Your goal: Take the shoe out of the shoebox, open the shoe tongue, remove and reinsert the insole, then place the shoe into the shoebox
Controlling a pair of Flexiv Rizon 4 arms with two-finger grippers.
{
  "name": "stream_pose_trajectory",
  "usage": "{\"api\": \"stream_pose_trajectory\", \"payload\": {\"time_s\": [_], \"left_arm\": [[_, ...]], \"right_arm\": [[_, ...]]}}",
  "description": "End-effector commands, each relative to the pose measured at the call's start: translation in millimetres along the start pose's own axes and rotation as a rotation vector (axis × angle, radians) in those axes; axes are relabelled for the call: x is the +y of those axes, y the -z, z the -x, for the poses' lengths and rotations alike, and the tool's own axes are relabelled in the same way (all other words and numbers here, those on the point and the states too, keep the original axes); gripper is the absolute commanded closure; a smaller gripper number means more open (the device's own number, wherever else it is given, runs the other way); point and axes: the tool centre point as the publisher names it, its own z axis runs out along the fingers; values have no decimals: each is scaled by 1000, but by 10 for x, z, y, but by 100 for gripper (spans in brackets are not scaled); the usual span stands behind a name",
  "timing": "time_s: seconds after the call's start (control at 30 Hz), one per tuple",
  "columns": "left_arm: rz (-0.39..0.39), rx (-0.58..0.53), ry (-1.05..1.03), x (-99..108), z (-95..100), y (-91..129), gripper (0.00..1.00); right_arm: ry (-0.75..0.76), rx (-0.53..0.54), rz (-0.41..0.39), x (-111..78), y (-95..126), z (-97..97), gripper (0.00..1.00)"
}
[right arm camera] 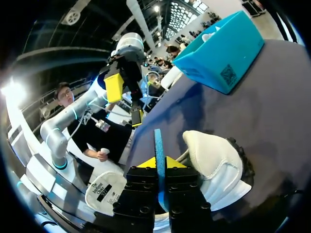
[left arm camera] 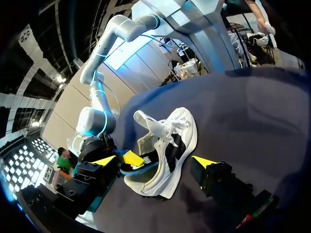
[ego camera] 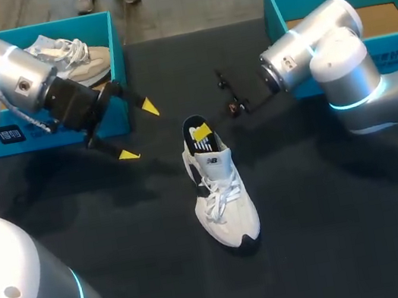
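A white shoe (ego camera: 228,205) with white laces lies mid-table, toe towards the near edge. My right gripper (ego camera: 201,131) is at its heel opening, shut on the edge of a thin blue insole (right arm camera: 158,143) that stands up between the yellow tips (right arm camera: 159,162). In the left wrist view the insole (left arm camera: 143,168) shows as a blue rim at the heel of the shoe (left arm camera: 170,150). My left gripper (ego camera: 139,131) hangs wide open to the left of the shoe, apart from it, and the shoe lies ahead of its fingers (left arm camera: 104,160).
A blue shoebox (ego camera: 118,63) at the back left holds a second light shoe (ego camera: 78,56). Another blue shoebox (ego camera: 270,5) with a brown bottom stands at the back right, behind my right arm. The black table shows bare on both sides of the shoe.
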Motion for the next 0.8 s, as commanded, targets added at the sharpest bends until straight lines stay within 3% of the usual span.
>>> {"api": "stream_pose_trajectory", "payload": {"time_s": [0.03, 0.8], "left_arm": [[1, -3, -2, -4, -9, 0, 0], [-12, 1, -8, 24, 7, -48, 0]], "right_arm": [[-25, 9, -32, 54, 6, 51, 100], [-117, 18, -76, -276, -142, -1, 100]]}}
